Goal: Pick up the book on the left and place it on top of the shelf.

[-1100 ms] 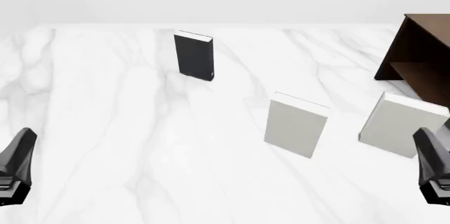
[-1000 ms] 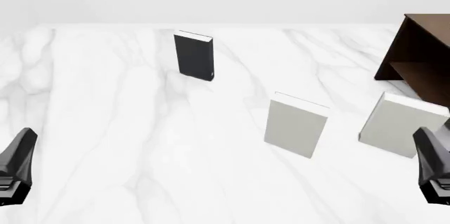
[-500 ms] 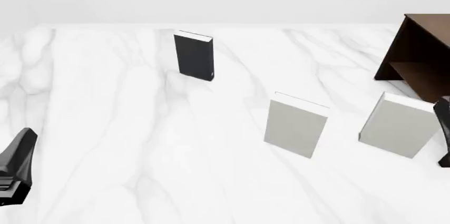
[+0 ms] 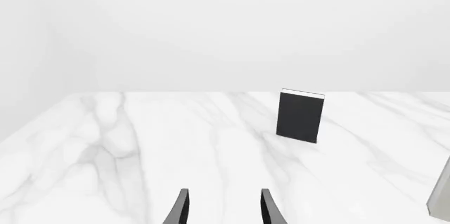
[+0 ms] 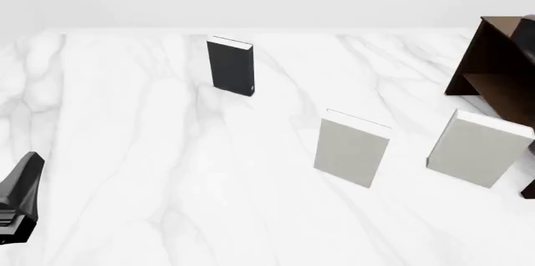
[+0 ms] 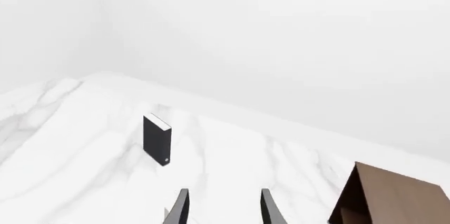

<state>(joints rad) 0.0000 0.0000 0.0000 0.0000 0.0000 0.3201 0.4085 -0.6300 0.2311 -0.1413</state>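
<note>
The book (image 5: 230, 66) has a dark charcoal cover and white page edges. It stands upright on the far left part of the table. It also shows in the left wrist view (image 4: 301, 116) and in the right wrist view (image 6: 157, 139). The dark brown shelf (image 5: 497, 66) stands at the far right, and its top corner shows in the right wrist view (image 6: 393, 197). My left gripper (image 5: 19, 194) is low at the near left, far from the book; it is open and empty (image 4: 225, 211). My right gripper (image 6: 223, 211) is open and empty, raised high; only a dark arm part (image 5: 529, 188) shows at the front view's right edge.
Two light grey-white books stand upright on the table: one in the middle (image 5: 351, 148) and one to its right (image 5: 478, 148), just in front of the shelf. The edge of a grey book shows in the left wrist view (image 4: 441, 192). The table is white marble.
</note>
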